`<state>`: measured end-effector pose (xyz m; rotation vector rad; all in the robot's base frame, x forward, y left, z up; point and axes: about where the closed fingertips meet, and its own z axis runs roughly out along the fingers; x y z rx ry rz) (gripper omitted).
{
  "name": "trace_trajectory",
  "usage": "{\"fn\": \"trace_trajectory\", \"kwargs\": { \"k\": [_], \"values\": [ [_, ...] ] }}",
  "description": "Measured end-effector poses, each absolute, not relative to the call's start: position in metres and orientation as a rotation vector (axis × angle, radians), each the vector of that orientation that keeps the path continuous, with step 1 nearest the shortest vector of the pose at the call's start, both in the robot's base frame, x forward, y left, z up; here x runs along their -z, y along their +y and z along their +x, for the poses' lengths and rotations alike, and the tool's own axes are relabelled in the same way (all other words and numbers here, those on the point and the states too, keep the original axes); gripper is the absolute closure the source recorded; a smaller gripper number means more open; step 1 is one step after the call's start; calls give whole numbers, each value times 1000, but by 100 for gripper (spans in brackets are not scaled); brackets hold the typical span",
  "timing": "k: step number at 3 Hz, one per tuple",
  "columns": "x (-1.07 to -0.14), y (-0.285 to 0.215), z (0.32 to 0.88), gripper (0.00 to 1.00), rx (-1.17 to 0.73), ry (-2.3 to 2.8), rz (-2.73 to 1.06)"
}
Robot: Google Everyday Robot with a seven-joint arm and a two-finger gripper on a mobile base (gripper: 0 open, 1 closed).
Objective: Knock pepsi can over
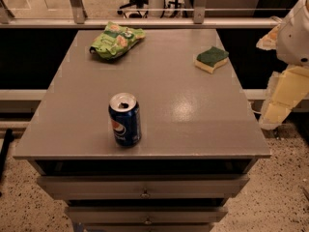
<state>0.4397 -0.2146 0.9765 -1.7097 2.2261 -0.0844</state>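
The pepsi can (pixel 125 120) is dark blue with a red-white-blue logo and an opened silver top. It stands upright on the grey table (pixel 193 110), near the front edge and left of centre. My gripper (pixel 280 98) shows as cream-coloured parts under the white arm (pixel 294 33) at the right edge of the view. It is beyond the table's right side, well apart from the can and higher than it.
A green crinkled snack bag (pixel 116 40) lies at the table's back left. A green and yellow sponge (pixel 211 58) lies at the back right. Drawers (pixel 145 187) sit under the tabletop. A rail with posts (pixel 145 21) runs behind the table.
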Motion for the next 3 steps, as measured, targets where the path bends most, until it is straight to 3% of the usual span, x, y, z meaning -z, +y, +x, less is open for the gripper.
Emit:
{"fn": "trace_trajectory", "kwargs": {
  "k": [1,3],
  "values": [
    [-966,-197,444,0,6,2205,-1660],
    [-917,-105,467,0,-439,2084,-1340]
  ]
}}
